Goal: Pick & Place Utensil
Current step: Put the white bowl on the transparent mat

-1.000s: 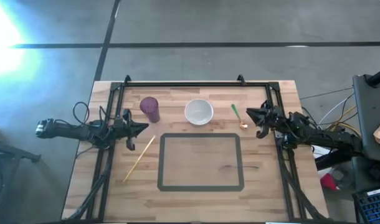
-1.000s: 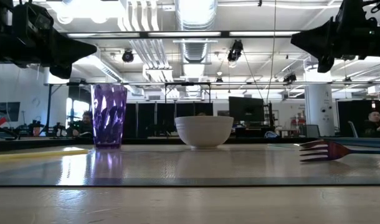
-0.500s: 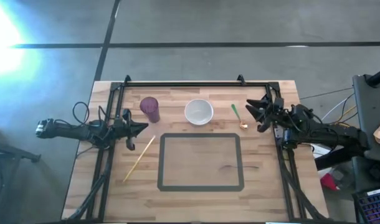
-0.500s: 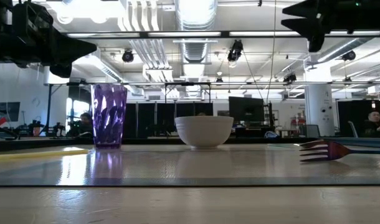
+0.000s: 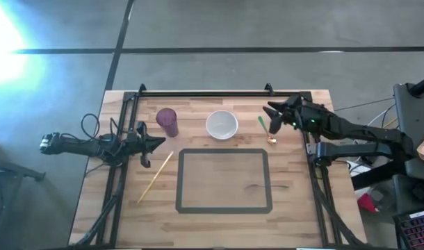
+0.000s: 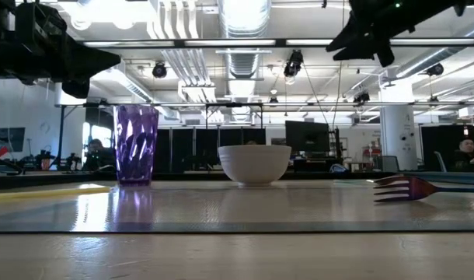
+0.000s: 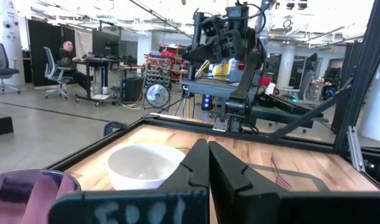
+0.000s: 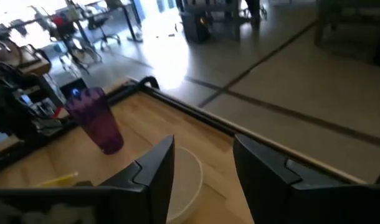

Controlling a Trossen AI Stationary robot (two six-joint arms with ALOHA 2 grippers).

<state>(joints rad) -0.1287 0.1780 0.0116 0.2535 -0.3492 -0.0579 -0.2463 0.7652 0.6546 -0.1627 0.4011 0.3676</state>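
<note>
The right gripper (image 5: 271, 115) hangs high over the far right part of the table with its fingers parted and nothing between them, as the gap in the right wrist view shows. Directly beneath it, or just to its table-centre side, lies the spoon (image 5: 265, 129), green-handled with its orange head pointing toward the near edge; in the low view it lies flat on the wood (image 6: 412, 187), well below the gripper. So the pick has not begun: the spoon is untouched, and grasping, lifting and setting down are all, by my reading, still to do. A little further from the right gripper, toward the middle of the table, sits the white bowl (image 5: 222, 125), and nearer the front edge lies the dark taped rectangle (image 5: 224, 151), which has a fork inside it and may well be the drop zone, though the task line does not say. Beyond the bowl stands the purple cup (image 5: 167, 121), then a yellow chopstick (image 5: 155, 178) lying slantwise, and farthest off the left gripper (image 5: 158, 144), waiting above the table's left side with its fingers pressed together. The only writing is some white lettering on the left gripper's body in the left wrist view, too smeared to read; no brand or label shows elsewhere.
</note>
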